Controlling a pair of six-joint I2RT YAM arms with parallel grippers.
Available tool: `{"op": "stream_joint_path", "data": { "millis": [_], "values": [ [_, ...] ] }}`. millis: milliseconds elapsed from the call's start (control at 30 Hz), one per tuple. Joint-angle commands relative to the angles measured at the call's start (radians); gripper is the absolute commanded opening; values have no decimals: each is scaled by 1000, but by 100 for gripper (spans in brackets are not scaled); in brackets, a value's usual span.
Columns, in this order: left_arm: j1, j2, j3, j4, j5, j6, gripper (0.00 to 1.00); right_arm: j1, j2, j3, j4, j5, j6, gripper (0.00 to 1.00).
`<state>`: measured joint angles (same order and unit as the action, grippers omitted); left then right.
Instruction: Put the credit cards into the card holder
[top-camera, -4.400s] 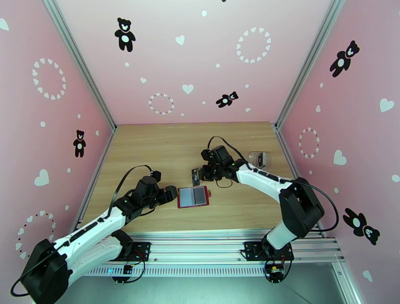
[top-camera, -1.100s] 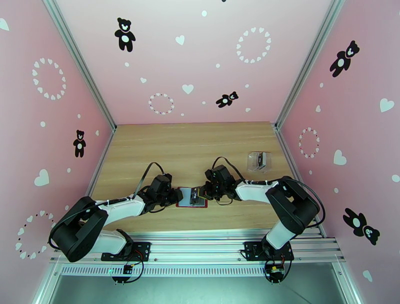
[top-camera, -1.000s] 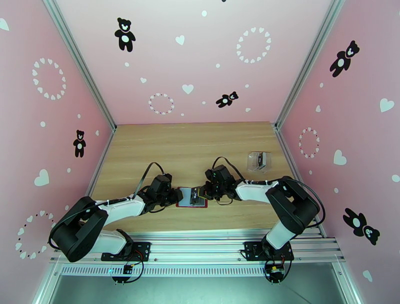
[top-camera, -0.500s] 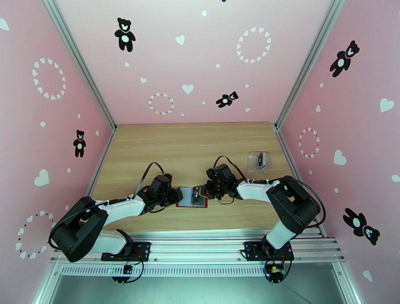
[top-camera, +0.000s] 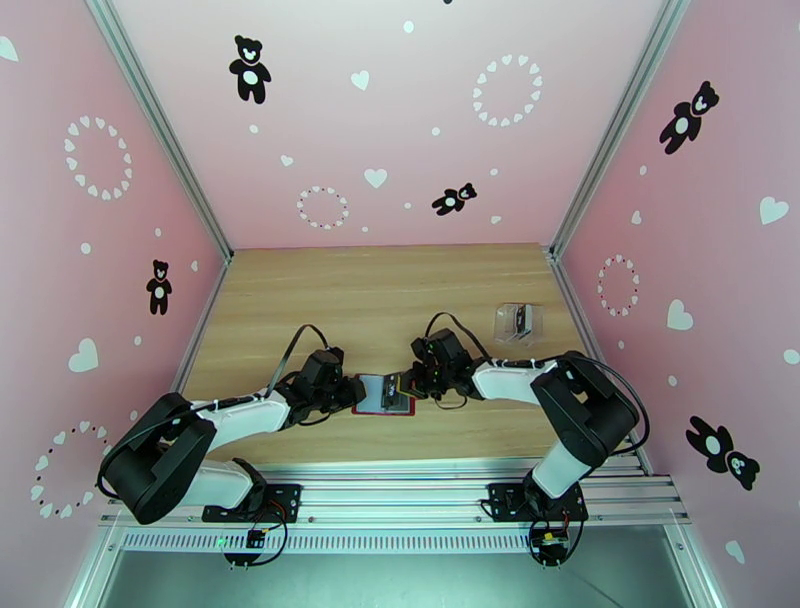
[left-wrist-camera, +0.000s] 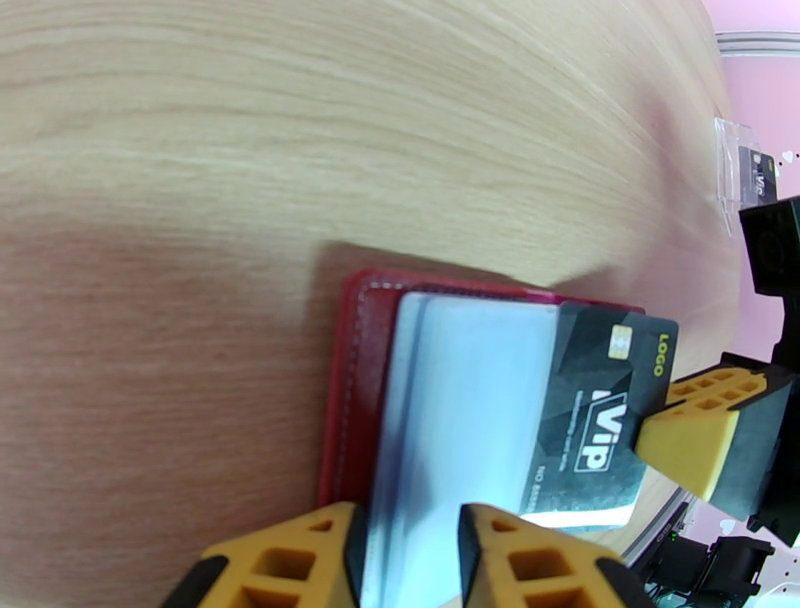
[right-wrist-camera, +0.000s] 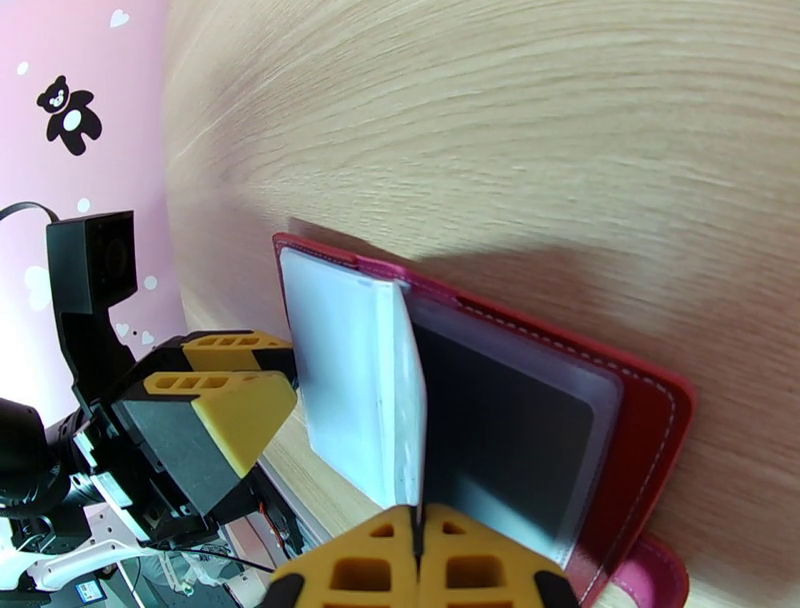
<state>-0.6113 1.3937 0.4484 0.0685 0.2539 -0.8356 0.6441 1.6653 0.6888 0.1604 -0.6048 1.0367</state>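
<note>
Red card holder (left-wrist-camera: 352, 400) lies open on the counter (top-camera: 330, 300); left end effector (left-wrist-camera: 410, 560) is open at its pale leaves, right end effector (right-wrist-camera: 420, 562) is clamped on a credit card (left-wrist-camera: 590, 420) overlapping them

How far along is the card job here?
Done: the holder lies open, the open left gripper at its pale sleeves. In hand: the right gripper grips a black card, its end among the sleeves but not fully in. Left: pushing it home, then fetching the second card from the clear case.
</note>
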Motion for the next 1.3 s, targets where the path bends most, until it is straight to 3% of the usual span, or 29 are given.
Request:
{"op": "stream_joint_path", "data": {
  "millis": [0,1033,1133,1267],
  "values": [
    [-8,14,-10,-23,-12,4,32,16,24,-9,-18,-4,-1,0],
    [-10,11,-14,-21,-13,4,32,51,80,36,-37,10,-1,0],
    [-10,9,-15,-23,-13,5,32,66,75,59,-79,33,-13,10],
    [-9,5,-16,-25,-13,6,32,77,61,77,-122,62,-26,31]
  ]
}}
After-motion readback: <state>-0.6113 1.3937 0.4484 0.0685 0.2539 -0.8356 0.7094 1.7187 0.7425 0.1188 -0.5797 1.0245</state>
